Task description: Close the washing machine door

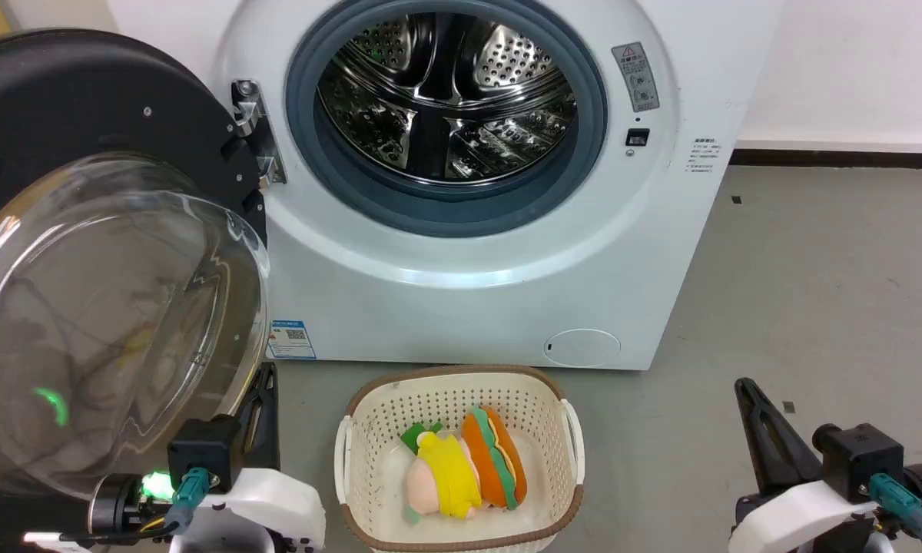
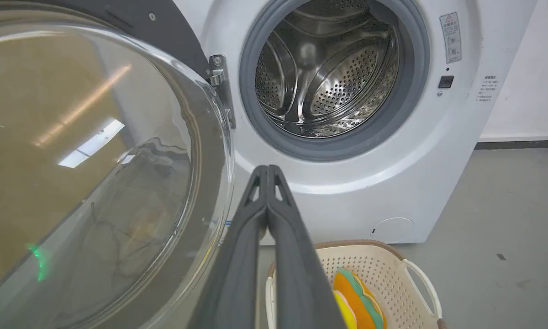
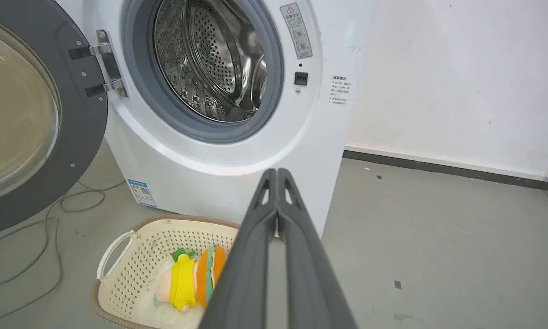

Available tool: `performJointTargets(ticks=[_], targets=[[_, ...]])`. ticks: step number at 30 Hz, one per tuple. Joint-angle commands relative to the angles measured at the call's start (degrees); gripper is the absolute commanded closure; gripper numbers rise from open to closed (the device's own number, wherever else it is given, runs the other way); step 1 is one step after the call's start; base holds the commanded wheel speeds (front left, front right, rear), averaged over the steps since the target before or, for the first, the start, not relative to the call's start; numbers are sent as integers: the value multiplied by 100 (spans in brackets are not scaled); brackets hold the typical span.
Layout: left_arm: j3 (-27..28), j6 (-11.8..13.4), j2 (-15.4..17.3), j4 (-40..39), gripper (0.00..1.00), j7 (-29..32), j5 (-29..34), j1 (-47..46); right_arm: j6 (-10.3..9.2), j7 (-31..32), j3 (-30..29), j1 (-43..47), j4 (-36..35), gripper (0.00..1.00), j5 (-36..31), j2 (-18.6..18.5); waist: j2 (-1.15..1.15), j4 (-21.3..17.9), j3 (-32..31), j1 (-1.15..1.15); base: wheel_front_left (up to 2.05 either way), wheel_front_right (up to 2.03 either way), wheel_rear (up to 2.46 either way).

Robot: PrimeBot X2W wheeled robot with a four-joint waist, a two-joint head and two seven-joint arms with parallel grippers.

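the washing machine door (image 1: 84, 107) stands swung wide open at the left of the washing machine (image 1: 469, 284). it hangs on a metal hinge (image 1: 255, 130) at the opening's left edge, its inner face turned toward the robot. on the grey floor (image 1: 814, 307), just in front of the machine and lower than the round opening, sits a laundry basket (image 1: 461, 374). it holds soft toys (image 1: 461, 468) in yellow, pink, orange and green. thin cables (image 3: 50, 214) trail over the floor below the open door.

the left gripper (image 2: 267, 170) hangs close beside the lower right edge of the door's glass, fingers clenched together on nothing. the right gripper (image 3: 277, 172) is well apart, to the right of the basket, likewise pressed closed and empty.

the door has a wide dark rim dotted with small screws and a bulging clear glass bowl that mirrors ceiling lights. the machine is white, smooth and boxy. a grey rubber ring (image 1: 461, 207) frames the shiny perforated steel drum (image 1: 446, 92). the basket is cream plastic pierced with small holes, with a brown woven rim and looped handles.
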Motion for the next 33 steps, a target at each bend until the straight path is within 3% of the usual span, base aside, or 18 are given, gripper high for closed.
performJointTargets(ticks=[1,33], targets=[[25,-24,-3,-29,100,20,38,83,4,20,23,-62,-39,100,-31,24,0,-2,-1,0,0,0,0],[135,-135,-25,-43,100,209,80,110,5,210,116,-82,-81,100,-149,28,0,-44,-15,0,0,0,0]])
